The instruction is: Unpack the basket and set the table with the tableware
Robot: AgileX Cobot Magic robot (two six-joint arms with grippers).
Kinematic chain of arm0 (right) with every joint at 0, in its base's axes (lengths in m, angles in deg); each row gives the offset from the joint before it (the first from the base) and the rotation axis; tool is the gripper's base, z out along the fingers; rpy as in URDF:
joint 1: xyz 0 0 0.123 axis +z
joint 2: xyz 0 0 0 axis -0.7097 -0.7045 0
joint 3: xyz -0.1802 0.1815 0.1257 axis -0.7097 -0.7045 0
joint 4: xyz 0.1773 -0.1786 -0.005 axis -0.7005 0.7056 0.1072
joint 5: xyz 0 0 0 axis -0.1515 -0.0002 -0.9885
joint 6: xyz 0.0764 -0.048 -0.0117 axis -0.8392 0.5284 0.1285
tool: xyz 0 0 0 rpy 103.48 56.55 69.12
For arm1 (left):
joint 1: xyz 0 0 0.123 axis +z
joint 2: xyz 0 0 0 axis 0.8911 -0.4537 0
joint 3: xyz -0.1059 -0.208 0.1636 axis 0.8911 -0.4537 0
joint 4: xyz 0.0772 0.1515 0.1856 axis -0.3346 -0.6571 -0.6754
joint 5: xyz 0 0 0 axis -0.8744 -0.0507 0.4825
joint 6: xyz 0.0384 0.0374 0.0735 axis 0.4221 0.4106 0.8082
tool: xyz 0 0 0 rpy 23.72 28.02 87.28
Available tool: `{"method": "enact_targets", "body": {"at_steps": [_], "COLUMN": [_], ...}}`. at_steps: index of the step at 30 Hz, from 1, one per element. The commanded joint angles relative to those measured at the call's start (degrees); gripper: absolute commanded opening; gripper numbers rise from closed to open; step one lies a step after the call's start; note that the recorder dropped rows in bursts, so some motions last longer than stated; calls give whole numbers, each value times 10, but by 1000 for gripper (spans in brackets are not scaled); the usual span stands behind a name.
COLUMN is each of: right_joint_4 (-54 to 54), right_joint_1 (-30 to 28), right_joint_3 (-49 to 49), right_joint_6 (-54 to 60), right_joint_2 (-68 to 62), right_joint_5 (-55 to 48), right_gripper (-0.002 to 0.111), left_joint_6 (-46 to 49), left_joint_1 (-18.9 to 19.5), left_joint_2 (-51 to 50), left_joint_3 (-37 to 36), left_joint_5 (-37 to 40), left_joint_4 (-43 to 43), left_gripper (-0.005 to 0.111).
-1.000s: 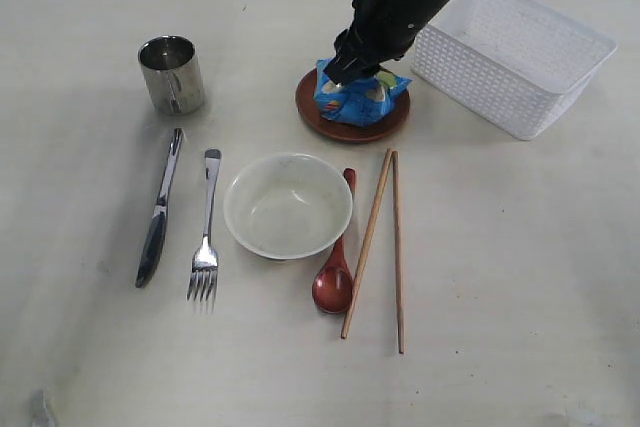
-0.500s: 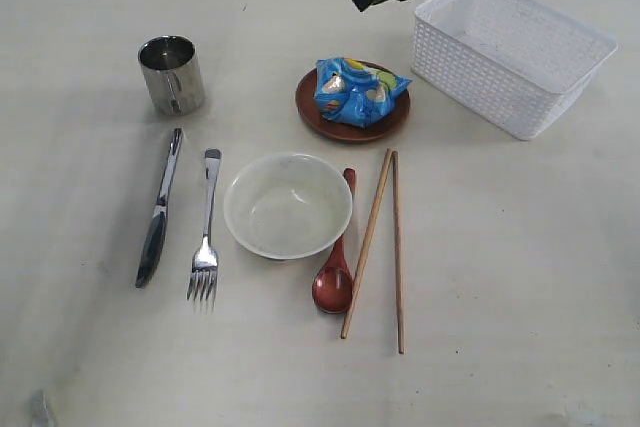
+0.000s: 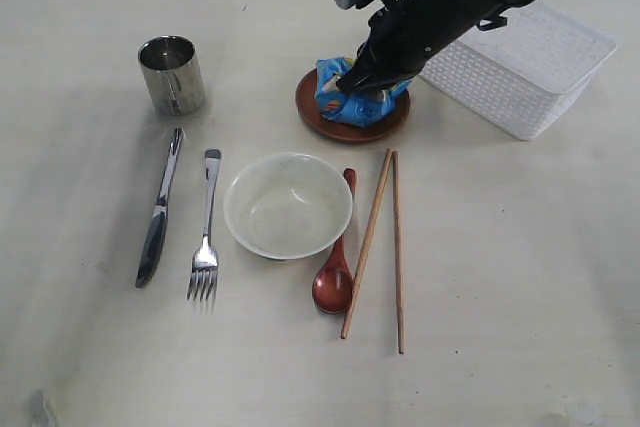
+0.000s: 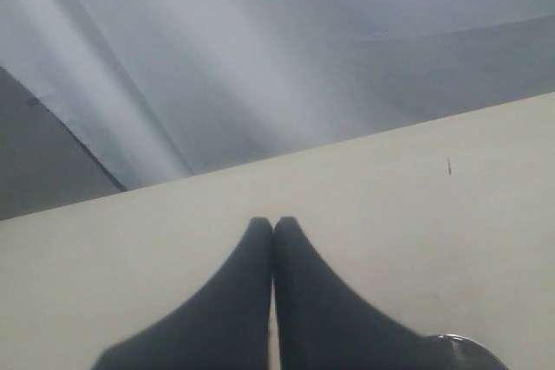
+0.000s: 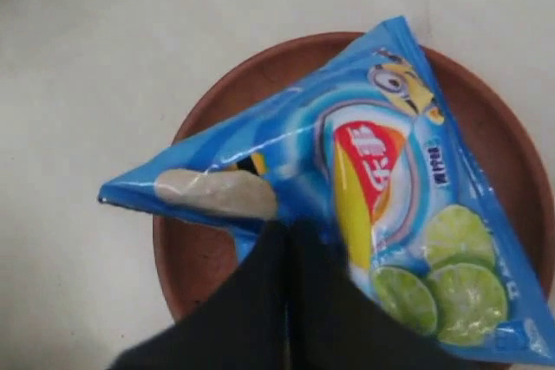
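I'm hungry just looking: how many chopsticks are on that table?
2. One chopstick lies slanted beside the wooden spoon; the second chopstick lies alongside, their ends converging near the plate.

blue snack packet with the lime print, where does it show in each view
Exterior view: the blue plastic snack packet lies on the round brown plate, upper middle, under the right gripper.
Left wrist view: not in it; the shut left gripper over the pale table.
Right wrist view: packet fills the middle, the gripper's closed tips against it.
Shared landmark: the brown plate.
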Motion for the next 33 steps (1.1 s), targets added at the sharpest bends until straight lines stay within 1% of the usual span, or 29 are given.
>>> {"method": "enact_targets", "body": {"at_steps": [1, 5, 9, 11, 16, 21, 27, 33], "right_joint_4": [-7, -19, -49, -49, -48, -48, -52, -64], "right_joint_1": [0, 0, 0, 0, -2, -2, -2, -2], "right_joint_3": [-3, -3, -3, -3, -3, -3, -3, -3], "right_joint_6": [8, 15, 46, 46, 46, 46, 44, 33], "right_joint_2": [-18, -26, 12, 33, 62, 30, -30, -52], "right_joint_5": [8, -18, -40, -22, 67, 91, 84, 72], "right_gripper": [0, 0, 0, 0, 0, 0, 0, 0], "left_joint_6": [-3, -3, -3, -3, -5, -5, -5, -5], "left_joint_1": [-2, -2, -2, -2, -2, -2, -2, -2], "left_joint_2": [2, 2, 2, 2, 2, 2, 2, 2], "left_joint_3": [-3, -3, -3, -3, -3, -3, -3, -3], "left_joint_5": [2, 8, 25, 30, 29, 29, 29, 29], "left_joint_4": [6, 6, 6, 6, 6, 6, 6, 5], "left_gripper": [0, 0, 0, 0, 0, 0, 0, 0]}}
